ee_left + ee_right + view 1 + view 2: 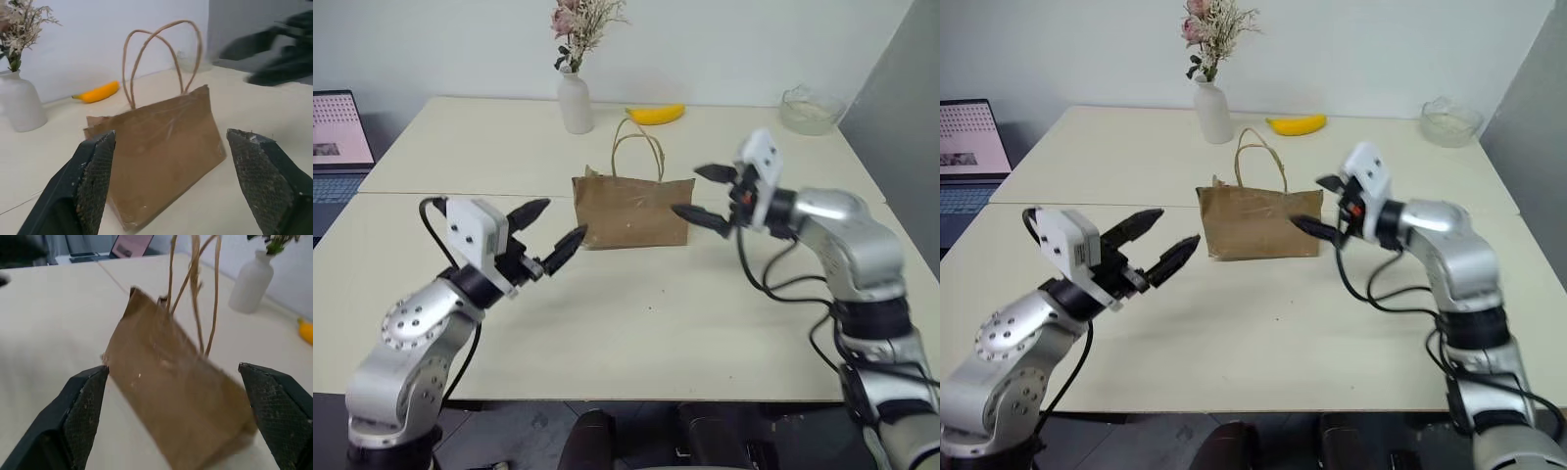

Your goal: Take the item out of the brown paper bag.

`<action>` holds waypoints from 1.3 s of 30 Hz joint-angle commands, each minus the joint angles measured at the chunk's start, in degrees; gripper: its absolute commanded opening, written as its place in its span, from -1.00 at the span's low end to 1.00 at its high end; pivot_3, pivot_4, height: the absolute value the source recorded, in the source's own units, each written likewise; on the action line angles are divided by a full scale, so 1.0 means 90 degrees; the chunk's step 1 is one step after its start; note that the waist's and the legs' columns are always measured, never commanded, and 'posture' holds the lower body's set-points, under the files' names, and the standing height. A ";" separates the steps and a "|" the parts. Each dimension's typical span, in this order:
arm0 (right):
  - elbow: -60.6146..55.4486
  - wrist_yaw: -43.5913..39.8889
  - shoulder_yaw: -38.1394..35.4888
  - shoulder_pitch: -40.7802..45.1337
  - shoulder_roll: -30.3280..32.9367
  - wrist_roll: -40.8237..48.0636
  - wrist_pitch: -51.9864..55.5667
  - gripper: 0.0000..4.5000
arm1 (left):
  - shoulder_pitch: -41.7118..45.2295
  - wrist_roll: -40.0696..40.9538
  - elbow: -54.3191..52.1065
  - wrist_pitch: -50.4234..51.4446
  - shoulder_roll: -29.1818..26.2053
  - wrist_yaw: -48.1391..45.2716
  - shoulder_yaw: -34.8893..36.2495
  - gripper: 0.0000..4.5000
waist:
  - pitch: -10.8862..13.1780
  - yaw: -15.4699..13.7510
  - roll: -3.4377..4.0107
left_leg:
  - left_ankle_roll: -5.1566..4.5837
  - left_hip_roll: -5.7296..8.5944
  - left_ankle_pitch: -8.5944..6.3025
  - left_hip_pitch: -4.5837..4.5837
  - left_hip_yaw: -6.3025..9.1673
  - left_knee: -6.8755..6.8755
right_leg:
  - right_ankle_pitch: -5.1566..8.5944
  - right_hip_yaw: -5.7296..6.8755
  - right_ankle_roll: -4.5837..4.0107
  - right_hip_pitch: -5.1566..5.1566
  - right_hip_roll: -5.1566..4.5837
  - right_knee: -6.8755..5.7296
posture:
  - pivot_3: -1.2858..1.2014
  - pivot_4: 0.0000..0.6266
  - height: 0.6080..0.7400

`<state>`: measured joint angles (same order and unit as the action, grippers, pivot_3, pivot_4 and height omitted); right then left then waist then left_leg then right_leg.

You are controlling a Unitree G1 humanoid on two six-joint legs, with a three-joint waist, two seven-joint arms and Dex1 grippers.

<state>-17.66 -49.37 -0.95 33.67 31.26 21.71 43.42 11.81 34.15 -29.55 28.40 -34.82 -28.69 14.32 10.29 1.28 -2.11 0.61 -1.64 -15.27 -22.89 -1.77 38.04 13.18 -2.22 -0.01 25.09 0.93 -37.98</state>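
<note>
The brown paper bag (632, 211) stands upright in the middle of the table, its top edges pressed together and its cord handles (638, 147) looping upward. The item is hidden. My left gripper (566, 219) hovers open just left of the bag, fingertips pointing at its side without touching. My right gripper (687, 190) is open close to the bag's right end, one fingertip near the paper and nothing between its fingers. Both wrist views look at the bag (161, 142) (181, 406) between wide-apart fingers.
A banana (656, 115) lies behind the bag, near the table's far edge. Beside it is a white vase (575, 103) with dried flowers, and a glass bowl (811, 110) sits at the far right corner. A laptop (337, 147) is at the left.
</note>
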 commanded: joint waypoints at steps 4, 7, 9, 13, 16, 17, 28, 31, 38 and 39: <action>-0.2420 0.0925 -0.0506 -0.1306 -0.0067 0.0680 0.0527 1.00 | 0.2505 -0.1357 0.3102 -0.1079 -0.0415 -0.0805 -0.0819 -0.08 | 0.0000 0.0064 0.0001 | 0.0002 -0.0001 0.0002 0.0012 -0.0002 0.0002 | -0.0003 -0.0002 0.0000 -0.0002 0.0010 -0.0012 | 0.03 -0.52 1.00; -0.3042 0.1300 -0.0374 -0.1824 -0.0146 0.0637 0.0432 1.00 | 0.3904 -0.2165 0.5382 -0.2182 -0.0385 -0.1405 -0.1402 -0.50 | -0.0002 0.0047 -0.0001 | 0.0003 0.0009 0.0010 0.0012 0.0002 0.0005 | -0.0011 0.0008 0.0001 -0.0005 0.0042 -0.0009 | 0.03 -0.52 1.00; -0.3251 0.1455 -0.0268 -0.2036 -0.0121 0.0609 0.0435 1.00 | 0.4746 -0.2623 0.6931 -0.2910 -0.0225 -0.1677 -0.1695 -0.80 | -0.0003 0.0045 -0.0003 | 0.0003 0.0006 0.0009 0.0013 -0.0004 0.0004 | -0.0012 0.0004 -0.0001 -0.0005 0.0042 -0.0005 | 0.03 -0.52 1.00; -0.3561 0.1816 -0.0099 -0.2302 -0.0203 0.0676 0.0540 1.00 | 0.6253 -0.3411 0.9710 -0.4113 0.0264 -0.1644 -0.2030 -0.99 | -0.0004 0.0038 -0.0006 | -0.0001 0.0009 0.0007 -0.0005 -0.0014 0.0004 | -0.0012 0.0004 0.0008 0.0003 0.0037 0.0013 | 0.03 -0.52 1.00; -0.3717 0.2021 0.0004 -0.2456 -0.0220 0.0694 0.0548 1.00 | 0.6827 -0.3908 1.0815 -0.4528 0.0553 -0.1795 -0.2297 -0.99 | -0.0005 0.0037 -0.0009 | -0.0004 0.0010 0.0004 -0.0017 -0.0013 0.0004 | -0.0008 0.0003 0.0014 0.0008 0.0034 0.0022 | 0.03 -0.52 1.00; -0.3760 0.2071 0.0014 -0.2501 -0.0211 0.0699 0.0540 1.00 | 0.6905 -0.3997 1.0995 -0.4605 0.0595 -0.1889 -0.2326 -0.99 | -0.0004 0.0042 -0.0009 | -0.0005 0.0011 0.0003 -0.0019 -0.0014 0.0003 | -0.0006 0.0002 0.0018 0.0011 0.0034 0.0022 | 0.03 -0.52 1.00; -0.3917 0.1879 -0.0305 -0.3013 0.0318 0.1017 0.0337 1.00 | 0.6966 -0.4355 1.1154 -0.4454 0.0332 -0.4527 -0.2461 -0.99 | -0.0005 0.0057 -0.0010 | -0.0006 0.0010 0.0003 -0.0011 -0.0013 0.0004 | -0.0004 -0.0001 0.0018 0.0013 0.0037 0.0001 | 0.03 -0.52 1.00; -0.3841 0.1730 -0.0438 -0.3016 0.0490 0.1185 0.0257 1.00 | 0.6847 -0.4310 1.0907 -0.4192 0.0223 -0.5366 -0.2495 -0.99 | -0.0005 0.0060 -0.0011 | -0.0006 0.0010 0.0003 -0.0007 -0.0014 0.0009 | -0.0004 -0.0001 0.0018 0.0009 0.0037 -0.0003 | 0.03 -0.52 1.00; -0.3648 0.1265 -0.0767 -0.3149 0.1010 0.1447 0.0087 1.00 | 0.5944 -0.3771 0.8837 -0.2955 0.0003 -0.6847 -0.2433 -0.99 | -0.0006 0.0065 -0.0011 | -0.0006 0.0005 0.0003 -0.0007 -0.0009 0.0011 | -0.0004 -0.0010 0.0017 0.0007 0.0037 -0.0005 | 0.03 -0.52 1.00; -0.3627 0.1224 -0.0818 -0.3167 0.1067 0.1480 0.0071 1.00 | 0.5665 -0.3566 0.8226 -0.2622 -0.0055 -0.6981 -0.2404 -0.99 | -0.0006 0.0066 -0.0011 | -0.0006 0.0004 0.0003 -0.0008 -0.0008 0.0011 | -0.0004 -0.0012 0.0017 0.0007 0.0037 -0.0007 | 0.03 -0.52 1.00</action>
<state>-49.65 -37.22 -6.13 5.39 40.09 33.50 45.37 64.27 -1.47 52.76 0.38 -34.25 -88.58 -8.27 10.23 1.88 -2.21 0.55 -1.61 -15.25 -22.96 -1.85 38.14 13.15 -2.34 0.14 25.16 1.26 -38.04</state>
